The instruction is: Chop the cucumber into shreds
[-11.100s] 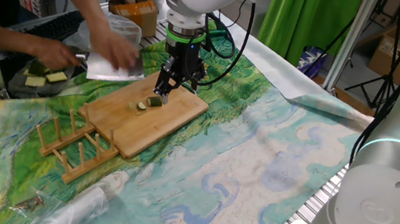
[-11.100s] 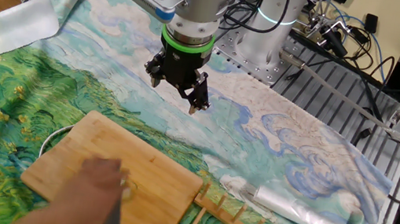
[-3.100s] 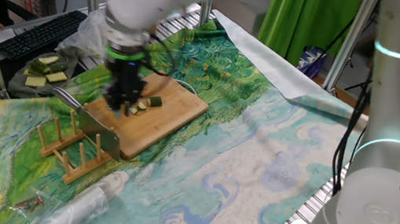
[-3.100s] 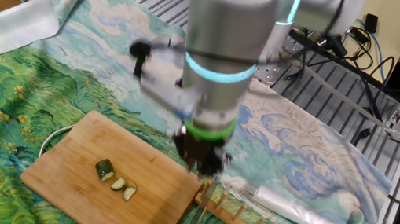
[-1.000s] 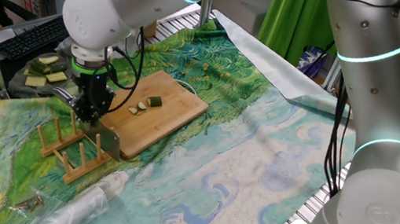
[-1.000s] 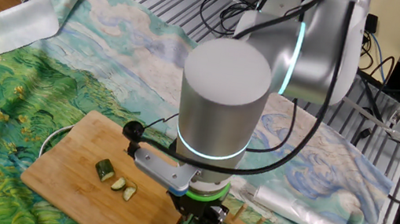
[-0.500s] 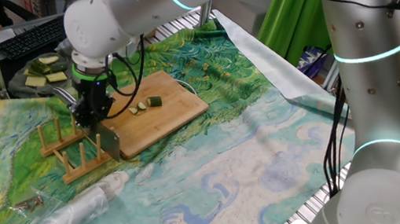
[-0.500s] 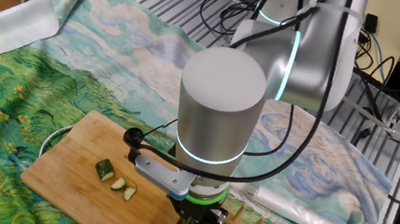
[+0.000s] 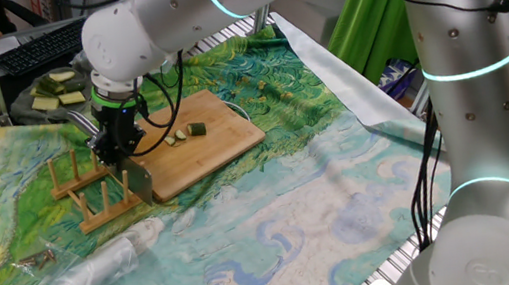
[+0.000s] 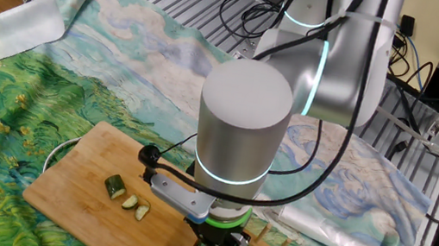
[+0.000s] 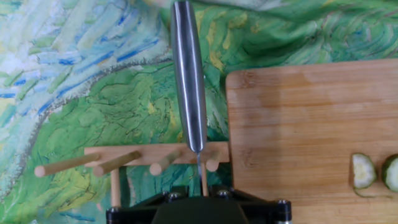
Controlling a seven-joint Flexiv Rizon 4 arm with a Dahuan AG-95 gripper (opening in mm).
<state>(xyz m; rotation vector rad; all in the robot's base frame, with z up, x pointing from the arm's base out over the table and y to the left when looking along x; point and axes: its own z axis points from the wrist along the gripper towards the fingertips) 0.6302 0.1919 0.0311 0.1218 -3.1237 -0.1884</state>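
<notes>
Poised low over the wooden rack (image 9: 91, 187), at the near-left end of the cutting board (image 9: 196, 146): the end effector (image 9: 117, 145), seen in one fixed view directly above a knife (image 9: 134, 177) standing in the rack. In the hand view, the steel knife handle (image 11: 188, 74) running up toward 12 o'clock from the black end effector body at the bottom edge, with the rack's pegs (image 11: 118, 163) spread just above that body. Cannot tell from any of the views whether the fingers are apart, together, or clamped on the knife. Lying on the board, the cucumber (image 9: 182, 133), a few small green pieces, at about 2 o'clock from the end effector in that fixed view and well apart from it. In the hand view, two slices (image 11: 362, 170) at roughly 3 o'clock, far right on the board. In the other fixed view, the pieces (image 10: 126, 195) at about 10 o'clock from the end effector (image 10: 217, 241). All resting on a painted cloth (image 9: 285, 209) covering the worktop.
</notes>
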